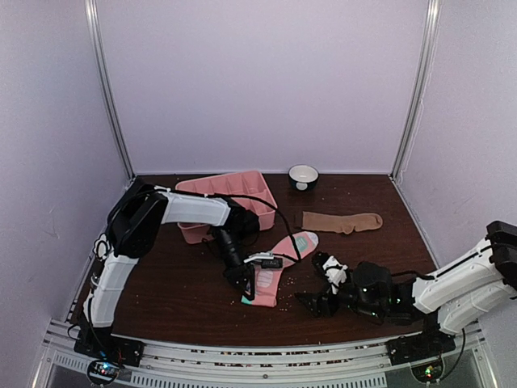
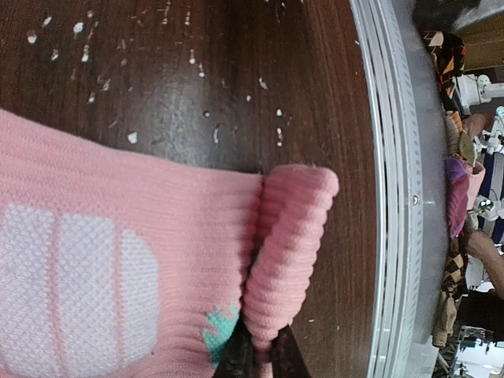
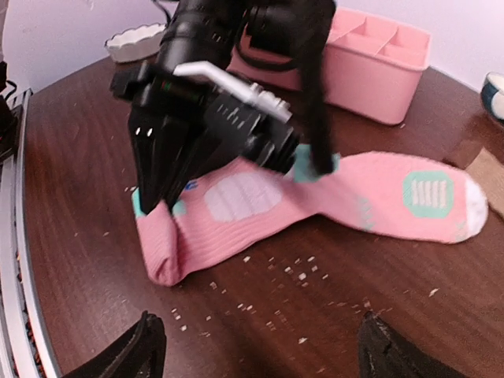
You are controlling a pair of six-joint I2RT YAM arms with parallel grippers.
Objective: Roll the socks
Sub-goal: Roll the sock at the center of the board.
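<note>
In the top view we see the pink sock (image 1: pixel 283 263) lying on the dark table (image 1: pixel 178 283), just in front of the pink tray (image 1: pixel 230 194), its toe end toward the tray. The left gripper (image 1: pixel 241 279) is at the sock end farthest from the tray. The tan sock (image 1: pixel 343 221) lies flat to the right of the tray, and a small bowl (image 1: pixel 304 176) stands just beside the tray's back right corner. The right gripper (image 1: pixel 317 281) is in front of the tray and to its right, near the pink sock but not touching it.

In the left wrist view the left gripper (image 2: pixel 262 350) is pressed together on the ribbed cuff (image 2: pixel 287 236), which is folded over.

In the right wrist view we see the right gripper's fingers (image 3: pixel 134 354) wide apart, with nothing between them. The left gripper (image 3: pixel 161 201) pinches the cuff end, and the pink sock (image 3: pixel 354 197) stretches flat in front of the tray (image 3: pixel 378 55).
</note>
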